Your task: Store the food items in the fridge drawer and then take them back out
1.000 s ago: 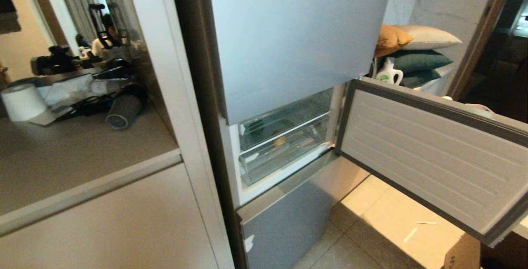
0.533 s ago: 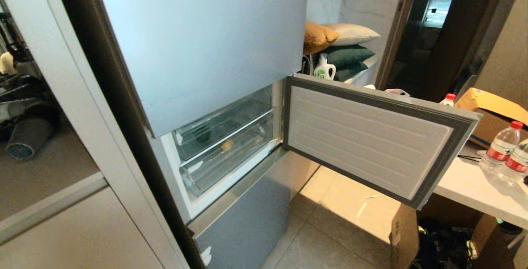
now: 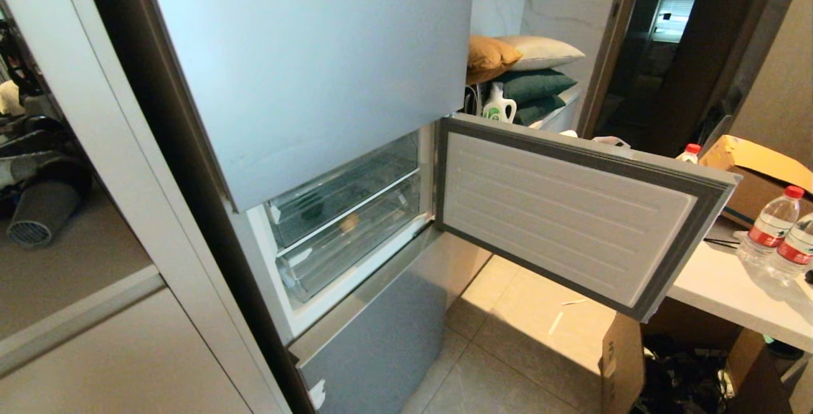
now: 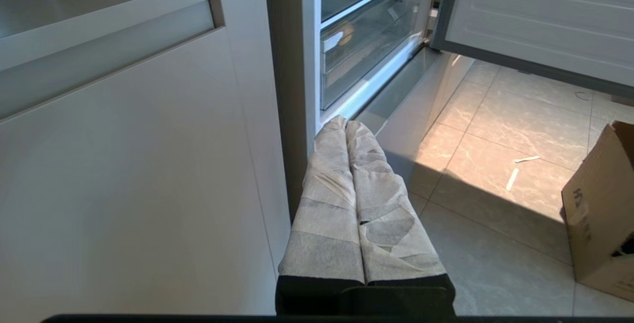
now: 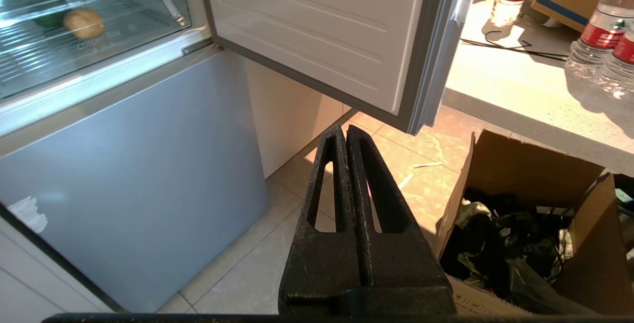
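Observation:
The fridge drawer compartment stands open: its silver-blue middle front (image 3: 571, 211) is swung out to the right, white inner side showing. Behind it sit clear plastic drawers (image 3: 356, 242). Of the food items, the golden-brown lump (image 3: 348, 223) and the green pepper (image 3: 311, 207) lie inside, seen through the clear plastic; in the right wrist view the lump (image 5: 83, 23) partly hides the pepper (image 5: 44, 16). My left gripper (image 4: 345, 124), wrapped in white tape, is shut and empty, low beside the fridge's left edge. My right gripper (image 5: 344, 129) is shut and empty, above the floor below the open front. Neither shows in the head view.
A white table (image 3: 718, 293) at the right carries water bottles (image 3: 768, 223) and a cardboard box (image 3: 756, 166). An open cardboard box (image 3: 625, 363) stands on the tiled floor under the table. A cabinet counter (image 3: 76, 274) lies left of the fridge. Pillows (image 3: 527, 65) are stacked behind.
The head view swung to the right early in the second, bringing the table and bottles into view, then held still. The fridge, the food and both arms have not moved.

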### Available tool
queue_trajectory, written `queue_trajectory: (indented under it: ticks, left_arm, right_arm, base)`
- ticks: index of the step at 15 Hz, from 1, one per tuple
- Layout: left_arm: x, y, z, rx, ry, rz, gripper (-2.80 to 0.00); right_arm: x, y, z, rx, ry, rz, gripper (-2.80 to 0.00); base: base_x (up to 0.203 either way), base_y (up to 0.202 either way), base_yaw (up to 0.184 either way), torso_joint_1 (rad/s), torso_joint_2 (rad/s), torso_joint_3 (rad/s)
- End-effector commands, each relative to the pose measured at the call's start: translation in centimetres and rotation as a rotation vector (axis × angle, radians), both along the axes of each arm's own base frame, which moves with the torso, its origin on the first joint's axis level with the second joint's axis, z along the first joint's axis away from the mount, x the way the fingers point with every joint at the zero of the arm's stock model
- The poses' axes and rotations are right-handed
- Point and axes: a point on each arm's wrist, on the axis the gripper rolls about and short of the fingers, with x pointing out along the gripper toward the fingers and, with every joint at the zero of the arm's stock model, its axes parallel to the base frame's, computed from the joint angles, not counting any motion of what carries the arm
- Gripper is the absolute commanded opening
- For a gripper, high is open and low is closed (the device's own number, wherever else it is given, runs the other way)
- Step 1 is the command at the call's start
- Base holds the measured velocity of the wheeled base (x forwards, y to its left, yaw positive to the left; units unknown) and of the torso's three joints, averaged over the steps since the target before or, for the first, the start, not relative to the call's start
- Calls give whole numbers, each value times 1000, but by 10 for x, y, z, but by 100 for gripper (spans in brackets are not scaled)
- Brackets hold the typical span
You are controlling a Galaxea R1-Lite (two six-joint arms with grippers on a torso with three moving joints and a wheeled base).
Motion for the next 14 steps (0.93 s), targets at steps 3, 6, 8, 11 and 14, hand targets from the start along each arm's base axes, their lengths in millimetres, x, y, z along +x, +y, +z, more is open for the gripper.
queue_trajectory:
  ticks: [3, 6, 8, 11, 14]
  left_arm:
    - [1, 0, -3, 0, 10, 0, -280]
    - [1, 0, -3, 0, 10, 1, -280]
    - [1, 0, -3, 0, 10, 0, -280]
    - [1, 0, -3, 0, 10, 0, -280]
    - [1, 0, -3, 0, 10, 0, -280]
  right_arm:
    - [0, 0, 0, 2, 1, 0, -280]
    - [0, 0, 0, 2, 2, 0, -280]
    - [0, 0, 0, 2, 1, 0, -280]
    - [0, 0, 0, 10, 1, 0, -280]
    - [0, 0, 0, 10, 1, 0, -280]
  base:
    - [0, 0, 0, 0, 0, 0]
    - [0, 0, 0, 0, 0, 0]
    - [0, 0, 0, 0, 0, 0]
    - [0, 0, 0, 0, 0, 0]
    - [0, 0, 0, 0, 0, 0]
